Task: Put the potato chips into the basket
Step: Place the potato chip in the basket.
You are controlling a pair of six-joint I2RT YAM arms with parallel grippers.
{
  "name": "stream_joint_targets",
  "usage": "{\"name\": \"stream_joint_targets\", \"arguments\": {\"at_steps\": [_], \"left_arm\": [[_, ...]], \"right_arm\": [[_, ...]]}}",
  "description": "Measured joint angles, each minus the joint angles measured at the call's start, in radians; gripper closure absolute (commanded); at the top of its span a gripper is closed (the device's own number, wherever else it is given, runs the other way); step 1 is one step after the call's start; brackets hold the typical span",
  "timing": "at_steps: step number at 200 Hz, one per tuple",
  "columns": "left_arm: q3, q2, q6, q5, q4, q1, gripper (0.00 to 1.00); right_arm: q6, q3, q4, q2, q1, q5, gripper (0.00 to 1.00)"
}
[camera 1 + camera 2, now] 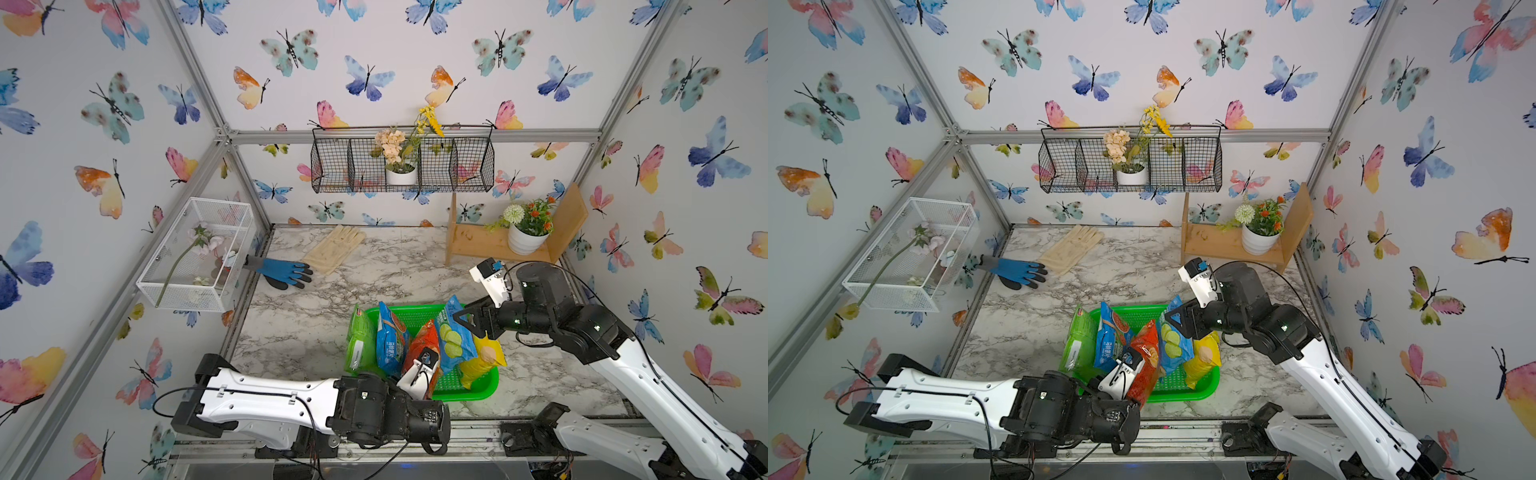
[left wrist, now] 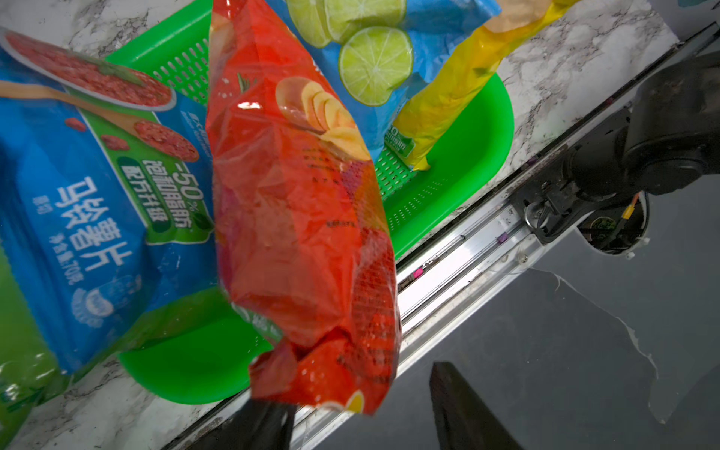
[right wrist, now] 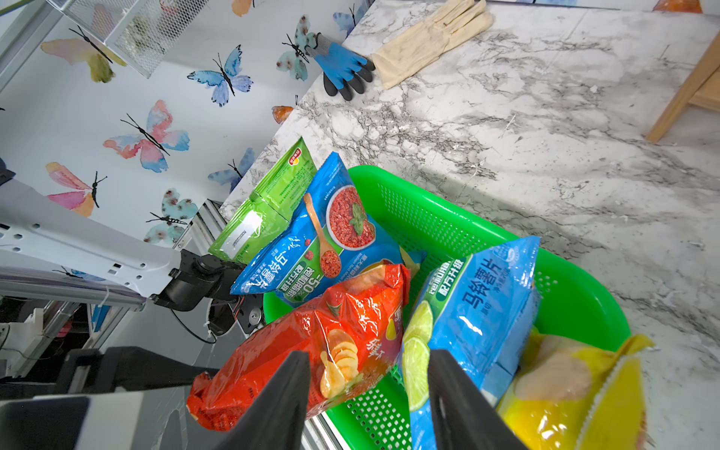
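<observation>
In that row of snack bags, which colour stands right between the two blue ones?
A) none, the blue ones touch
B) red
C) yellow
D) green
B: in a top view the red bag stands between the blue tomato bag and the blue lime bag.

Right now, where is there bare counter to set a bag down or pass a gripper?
Open marble lies between the blue glove and the basket, and between the basket and the wooden shelf. Crowded: around the basket, where chip bags lean together.
</observation>
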Motion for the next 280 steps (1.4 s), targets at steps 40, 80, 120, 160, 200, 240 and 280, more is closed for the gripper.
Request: {"name": "stream_joint_targets", "arguments": {"at_steps": [40,80,120,160,200,240,280], "left_arm": [[-0.04,0.004,-0.018,0.005,0.021,0.009,1.0],[-0.006,-0.013,-0.015,0.032,0.038,0.087,1.0],[0.061,-0.082,0.005,0.161,0.079,0.254,1.0],[0.105,-0.112,0.048,0.378,0.097,0.473,1.0],[0.181,-0.042,0.142,0.562,0.046,0.594,1.0],[0.3,0.083,0.24,0.655,-0.03,0.636,1.0],[0.308,0.124,0.329,0.771,-0.066,0.745,1.0]], "right_arm": [[0.0,0.004,-0.002,0.0,0.0,0.008,0.46],[0.0,0.004,-0.002,0.0,0.0,0.012,0.45],[0.0,0.005,-0.001,0.032,0.0,-0.012,0.47],[0.009,-0.003,0.034,0.09,0.0,-0.058,0.48],[0.031,-0.035,0.094,0.146,0.0,-0.097,0.49],[0.047,-0.059,0.128,0.209,0.025,-0.11,0.51],[0.053,-0.095,0.136,0.215,0.038,-0.109,0.51]]}}
